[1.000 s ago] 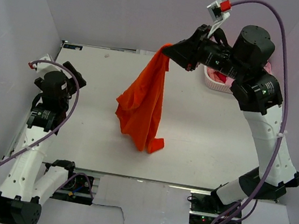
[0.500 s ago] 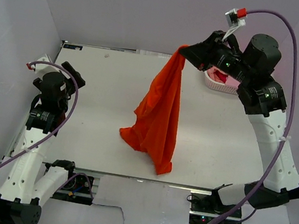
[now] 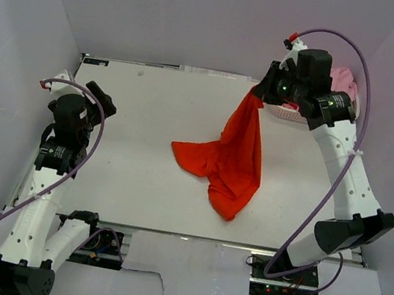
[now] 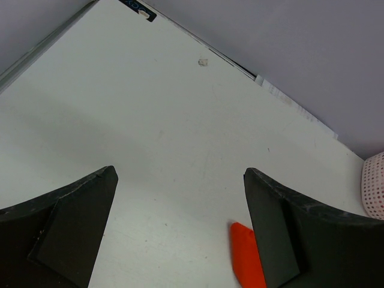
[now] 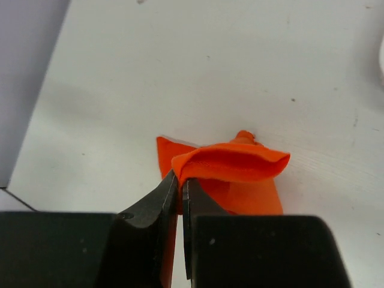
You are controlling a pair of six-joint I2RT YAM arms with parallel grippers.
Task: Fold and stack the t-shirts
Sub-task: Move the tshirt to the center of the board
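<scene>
The right pincer [image 3: 258, 92], clamped on a bunched edge of the orange-red t-shirt [image 3: 239, 155], should lay it slowly flat across the table [image 3: 144, 101], toward the left pincer [image 4: 180, 174], which stands wide apart and empty.

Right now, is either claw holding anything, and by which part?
The right claw is shut on the bright orange-red cloth t-shirt, pinching a bunched edge at its raised end. The left claw is open, holding nothing.
</scene>
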